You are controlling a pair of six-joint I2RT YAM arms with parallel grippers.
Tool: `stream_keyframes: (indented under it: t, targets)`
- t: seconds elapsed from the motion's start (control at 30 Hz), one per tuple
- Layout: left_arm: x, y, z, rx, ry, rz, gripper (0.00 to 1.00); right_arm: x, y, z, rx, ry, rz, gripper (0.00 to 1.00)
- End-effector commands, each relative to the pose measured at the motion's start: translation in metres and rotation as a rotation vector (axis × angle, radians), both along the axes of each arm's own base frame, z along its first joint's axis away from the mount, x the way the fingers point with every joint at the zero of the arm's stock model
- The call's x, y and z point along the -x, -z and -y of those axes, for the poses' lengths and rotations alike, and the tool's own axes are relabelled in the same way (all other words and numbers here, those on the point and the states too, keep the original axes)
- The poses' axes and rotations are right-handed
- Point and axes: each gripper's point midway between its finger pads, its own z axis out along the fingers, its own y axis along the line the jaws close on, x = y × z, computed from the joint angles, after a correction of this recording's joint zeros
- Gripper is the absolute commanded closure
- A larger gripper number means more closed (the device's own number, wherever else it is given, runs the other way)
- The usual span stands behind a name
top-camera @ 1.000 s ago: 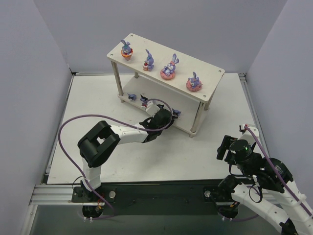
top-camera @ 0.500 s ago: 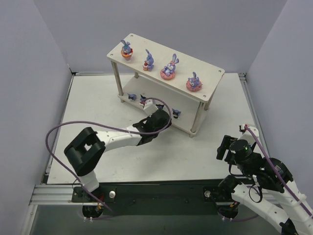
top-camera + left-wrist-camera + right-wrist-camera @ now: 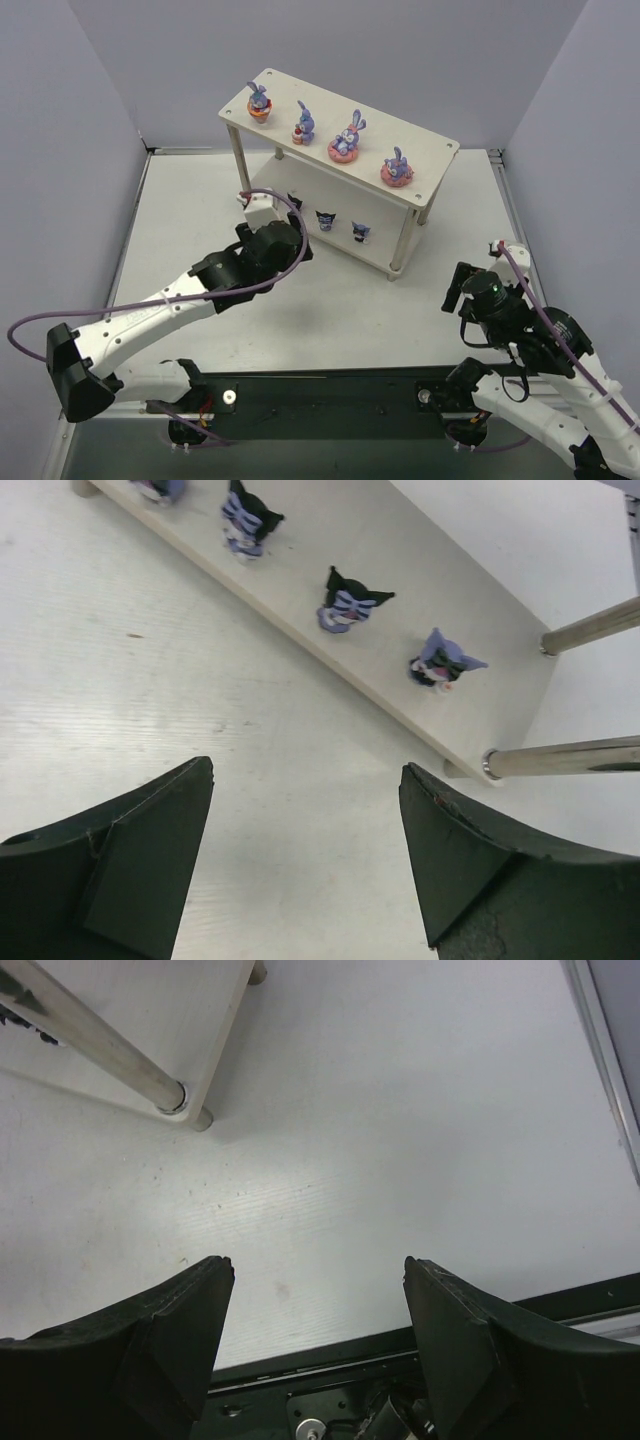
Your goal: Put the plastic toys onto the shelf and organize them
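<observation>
Shelf point(image 3: 425, 150) is standing at the desk's point(image 3: 190, 200) far side. Four rabbits point(image 3: 348, 137) are sitting in a row on its top tier. Blue figures point(image 3: 350, 600) are lining the lower tier; the left wrist view is showing three whole and a fourth cut off at the frame edge. Left end effector point(image 3: 307, 775) is hovering over the desk just in front of that tier, fingers apart, empty. Its arm is hiding the tier's left end from above. Right end effector point(image 3: 318, 1260) is hanging off the shelf's right front corner, fingers apart, empty.
</observation>
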Motion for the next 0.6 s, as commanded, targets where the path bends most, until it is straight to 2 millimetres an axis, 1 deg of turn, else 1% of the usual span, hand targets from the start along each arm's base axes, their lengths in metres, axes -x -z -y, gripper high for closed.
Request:
stream_keyframes:
  t: [0.0,0.03,0.1,0.13,0.17,0.23,0.37,0.47,0.57]
  targets:
    - [0.015,-0.011,-0.057,-0.202,-0.047,0.030,0.15,-0.014,-0.025,0.016,0.063,0.092,0.088,0.29]
    - [0.019,-0.016,-0.066,-0.183,-0.053,0.054,0.15,-0.015,-0.028,0.017,0.073,0.097,0.095,0.29]
    - [0.023,-0.023,-0.075,-0.183,-0.053,0.090,0.14,-0.018,-0.036,0.021,0.090,0.108,0.117,0.29]
    - [0.026,-0.034,-0.081,-0.147,-0.055,0.123,0.14,-0.019,-0.038,0.021,0.096,0.112,0.118,0.29]
    - [0.027,-0.034,-0.085,-0.150,-0.052,0.132,0.12,-0.020,-0.039,0.021,0.101,0.113,0.118,0.29]
    - [0.031,-0.045,-0.094,-0.136,-0.047,0.170,0.10,-0.021,-0.041,0.020,0.096,0.114,0.121,0.29]
    - [0.035,-0.055,-0.104,-0.152,-0.045,0.202,0.09,-0.023,-0.040,0.016,0.082,0.119,0.115,0.29]
    - [0.036,-0.056,-0.110,-0.176,-0.049,0.203,0.08,-0.023,-0.040,0.016,0.070,0.127,0.119,0.29]
    - [0.036,-0.057,-0.110,-0.188,-0.042,0.201,0.08,-0.022,-0.039,0.016,0.061,0.131,0.120,0.29]
